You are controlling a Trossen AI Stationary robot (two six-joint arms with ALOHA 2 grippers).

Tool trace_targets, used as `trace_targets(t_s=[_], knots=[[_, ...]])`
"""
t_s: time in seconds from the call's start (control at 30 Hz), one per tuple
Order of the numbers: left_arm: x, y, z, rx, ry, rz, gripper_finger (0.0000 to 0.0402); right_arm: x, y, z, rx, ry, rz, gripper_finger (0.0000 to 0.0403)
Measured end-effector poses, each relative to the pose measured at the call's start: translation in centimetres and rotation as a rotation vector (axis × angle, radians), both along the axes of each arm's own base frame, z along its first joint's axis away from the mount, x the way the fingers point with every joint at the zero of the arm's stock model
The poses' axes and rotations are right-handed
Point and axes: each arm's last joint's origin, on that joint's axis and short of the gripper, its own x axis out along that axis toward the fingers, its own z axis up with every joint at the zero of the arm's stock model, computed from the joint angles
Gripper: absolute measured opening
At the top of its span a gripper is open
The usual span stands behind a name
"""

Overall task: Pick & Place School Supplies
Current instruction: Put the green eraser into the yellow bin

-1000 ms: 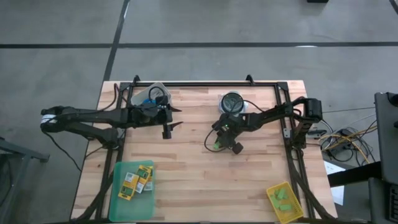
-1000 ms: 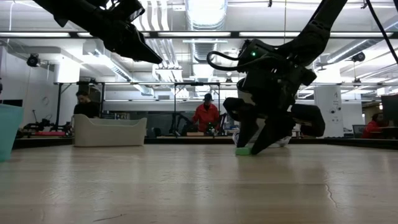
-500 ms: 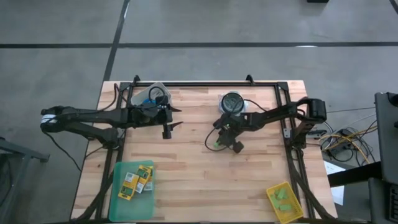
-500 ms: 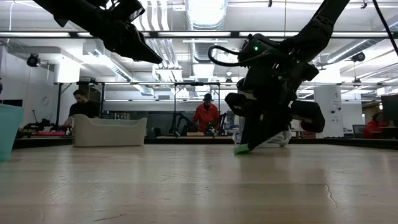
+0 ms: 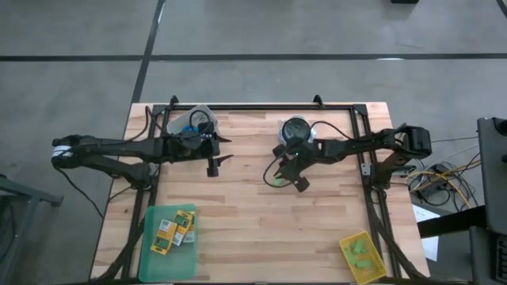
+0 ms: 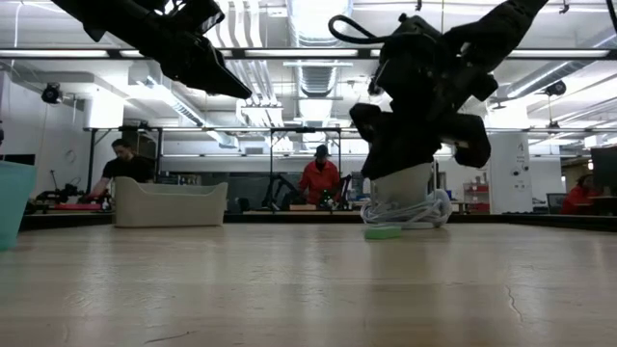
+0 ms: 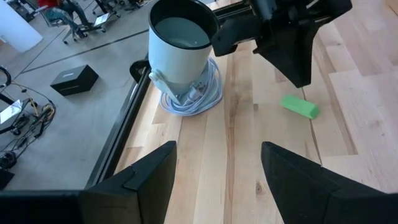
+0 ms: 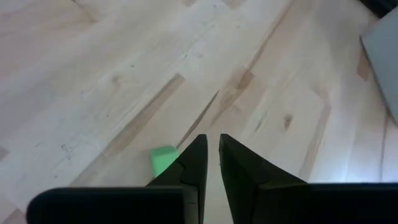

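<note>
A small light-green eraser block [image 5: 273,182] lies flat on the wood near the table's middle; it also shows in the low view [image 6: 383,231] and the left wrist view [image 7: 300,106]. My right gripper [image 5: 283,170] hovers just above it, shut, with the block [image 8: 163,158] beside one finger and clear of it. My left gripper [image 7: 217,180] is open and waits above the table's far left part [image 5: 214,156]. Crayon boxes [image 5: 174,228] lie in the green tray [image 5: 154,214]. More green blocks [image 5: 360,252] sit in the yellow bin [image 5: 348,241]. I see no scissors.
A white cup [image 5: 296,131] with a coiled cable around its foot [image 7: 186,99] stands just beyond the right gripper. A pale bin [image 5: 194,119] sits at the far left by the dark frame rail [image 5: 261,106]. People are in the room behind [image 6: 318,178].
My right gripper has risen from the table, where its fingers were down at the green block, and drawn slightly toward the far right. The block has stayed lying on the table.
</note>
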Motion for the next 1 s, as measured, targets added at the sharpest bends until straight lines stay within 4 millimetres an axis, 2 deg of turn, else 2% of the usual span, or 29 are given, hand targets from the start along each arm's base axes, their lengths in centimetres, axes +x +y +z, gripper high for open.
trace_targets(t_s=[0.1, 0.33, 0.63, 1.0], knots=[[0.0, 0.0, 0.0, 0.0, 0.0, 0.0, 0.0241, 0.1, 0.0, -0.4, 0.02, 0.012, -0.007, 0.0044], [0.0, 0.0, 0.0, 0.0, 0.0, 0.0, 0.0241, 0.5, 0.1, -2.2, -0.081, 0.025, 0.172, 0.0083], [0.0, 0.0, 0.0, 0.0, 0.0, 0.0, 0.0241, 0.6, -0.5, -4.3, -0.055, 0.096, 0.155, 0.0148], [0.0, 0.0, 0.0, 0.0, 0.0, 0.0, 0.0241, 0.5, -1.3, -5.2, -0.052, 0.125, 0.136, 0.0148]])
